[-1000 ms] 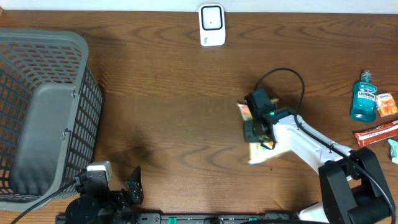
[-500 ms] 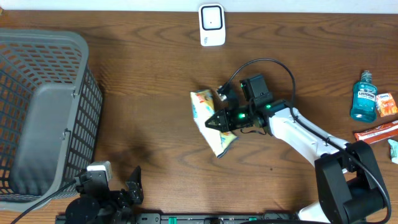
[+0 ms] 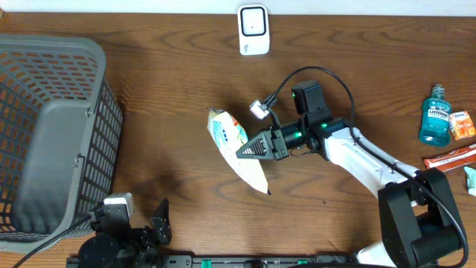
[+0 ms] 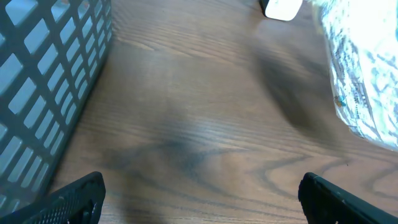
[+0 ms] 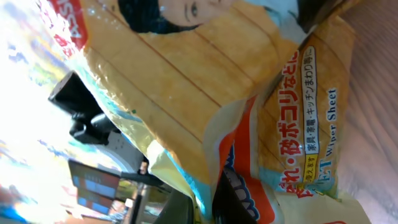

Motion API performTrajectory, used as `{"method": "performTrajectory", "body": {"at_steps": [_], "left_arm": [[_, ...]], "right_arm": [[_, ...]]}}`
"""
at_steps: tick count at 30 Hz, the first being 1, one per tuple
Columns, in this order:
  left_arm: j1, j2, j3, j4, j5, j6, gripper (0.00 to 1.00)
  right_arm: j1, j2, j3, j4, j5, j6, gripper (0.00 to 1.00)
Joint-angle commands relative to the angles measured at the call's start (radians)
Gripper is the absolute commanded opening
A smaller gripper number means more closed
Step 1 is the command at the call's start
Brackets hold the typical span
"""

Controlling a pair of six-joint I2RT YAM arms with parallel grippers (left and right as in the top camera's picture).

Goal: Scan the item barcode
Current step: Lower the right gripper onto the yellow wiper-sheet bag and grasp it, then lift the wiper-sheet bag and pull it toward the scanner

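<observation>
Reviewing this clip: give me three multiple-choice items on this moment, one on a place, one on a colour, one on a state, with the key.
1. Where does the white scanner sit? A far table edge, centre; B near edge; C left edge.
2. Colour of the mouthwash bottle? A red; B blue; C black.
3. The right claw is: A open, empty; B shut on the wiper pack; C out of view.
Key: 1 A, it lies at the top of the overhead view; 2 B, its body is blue; 3 B, it pinches the pack.

The right fingers [image 3: 256, 147] clamp a pale packet [image 3: 227, 130].
</observation>
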Motion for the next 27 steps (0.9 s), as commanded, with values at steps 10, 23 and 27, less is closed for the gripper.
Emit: {"method": "performTrajectory", "body": {"at_steps": [10,23,27], "left_arm": [[-0.004,0.0,0.003,0.0,-0.002,0.016,0.99],[-0.004,0.0,0.003,0.0,-0.002,0.016,0.99],[-0.004,0.0,0.003,0.0,-0.002,0.016,0.99]], "right_arm": [[0.006,0.0,0.015,-0.248,0.912,-0.017,0.01],[0.042,-0.008,0.212,-0.411,1.042,-0.072,0.99],[0.128,-0.009,0.279,-0.499,1.262,-0.072,0.99]]}}
